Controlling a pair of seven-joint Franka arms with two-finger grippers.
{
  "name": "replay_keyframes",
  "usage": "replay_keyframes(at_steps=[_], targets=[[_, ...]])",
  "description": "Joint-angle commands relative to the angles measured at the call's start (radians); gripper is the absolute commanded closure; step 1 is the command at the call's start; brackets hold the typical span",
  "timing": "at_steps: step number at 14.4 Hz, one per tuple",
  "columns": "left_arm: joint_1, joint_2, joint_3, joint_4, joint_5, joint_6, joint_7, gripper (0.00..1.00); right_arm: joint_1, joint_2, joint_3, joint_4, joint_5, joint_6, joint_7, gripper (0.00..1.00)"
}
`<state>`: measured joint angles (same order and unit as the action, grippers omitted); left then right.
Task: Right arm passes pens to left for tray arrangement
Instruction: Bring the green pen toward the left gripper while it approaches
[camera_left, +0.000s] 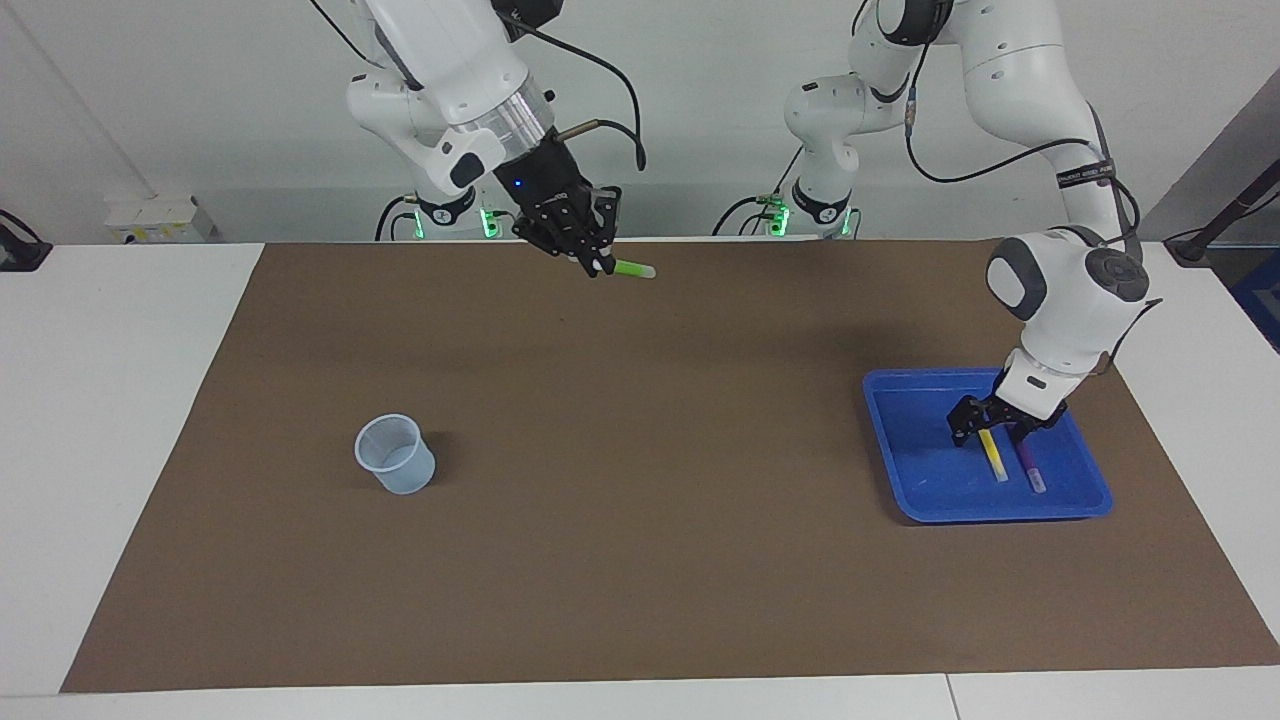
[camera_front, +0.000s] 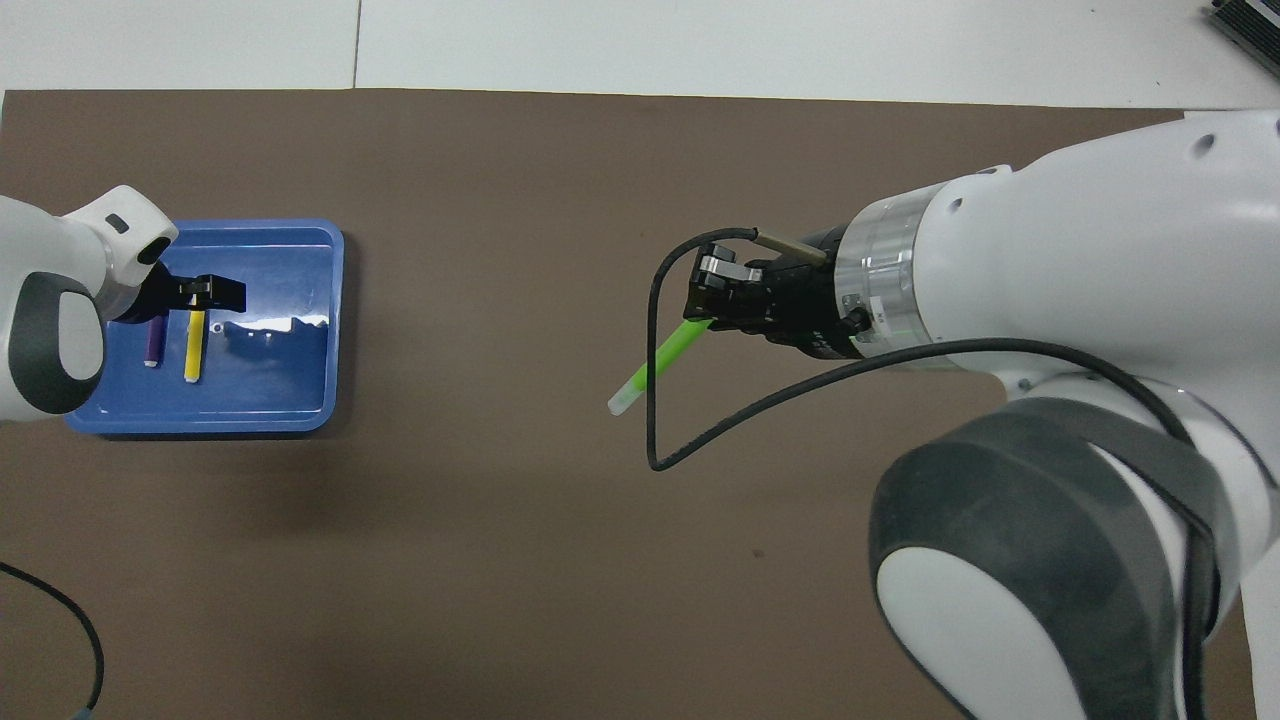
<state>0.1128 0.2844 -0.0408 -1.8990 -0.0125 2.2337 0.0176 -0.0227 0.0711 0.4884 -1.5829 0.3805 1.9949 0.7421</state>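
Observation:
My right gripper (camera_left: 590, 258), the one with the black cable, is shut on the green pen (camera_left: 632, 268) and holds it up in the air over the brown mat's middle. The pen's whitish end sticks out toward the left arm's end. In the overhead view the gripper (camera_front: 705, 305) and the green pen (camera_front: 655, 365) hang over the mat's middle. The blue tray (camera_left: 900, 440) lies toward the left arm's end. In it, side by side, lie the yellow pen (camera_left: 995, 458) and the purple pen (camera_left: 1030, 468). My left gripper (camera_left: 990, 430) is low over the tray, open, above the yellow pen's end.
A small translucent bluish cup (camera_left: 395, 455) stands on the brown mat (camera_left: 640, 480) toward the right arm's end. A black cable (camera_front: 660, 440) loops from the right wrist. The tray (camera_front: 290, 370), yellow pen (camera_front: 193, 350) and purple pen (camera_front: 152, 342) also show in the overhead view.

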Motion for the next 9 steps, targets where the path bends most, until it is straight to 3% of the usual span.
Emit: replay_keyframes(at_steps=[1,5,7,9], targets=[[-0.036,-0.05,0.001,0.011,-0.023,-0.103,-0.161,0.05,0.016,-0.045,0.002,-0.075,0.043,0.09,0.124,1.0],[-0.041,-0.083,0.001,0.038,-0.197,-0.23,-0.344,0.07,0.038,-0.051,0.002,-0.094,0.109,0.129,0.23,1.0],[-0.041,-0.093,-0.001,0.067,-0.243,-0.299,-0.466,0.07,0.066,-0.054,0.002,-0.12,0.126,0.206,0.295,1.0],[-0.041,-0.106,-0.001,0.106,-0.286,-0.368,-0.58,0.07,0.069,-0.065,0.002,-0.137,0.126,0.208,0.296,1.0]])
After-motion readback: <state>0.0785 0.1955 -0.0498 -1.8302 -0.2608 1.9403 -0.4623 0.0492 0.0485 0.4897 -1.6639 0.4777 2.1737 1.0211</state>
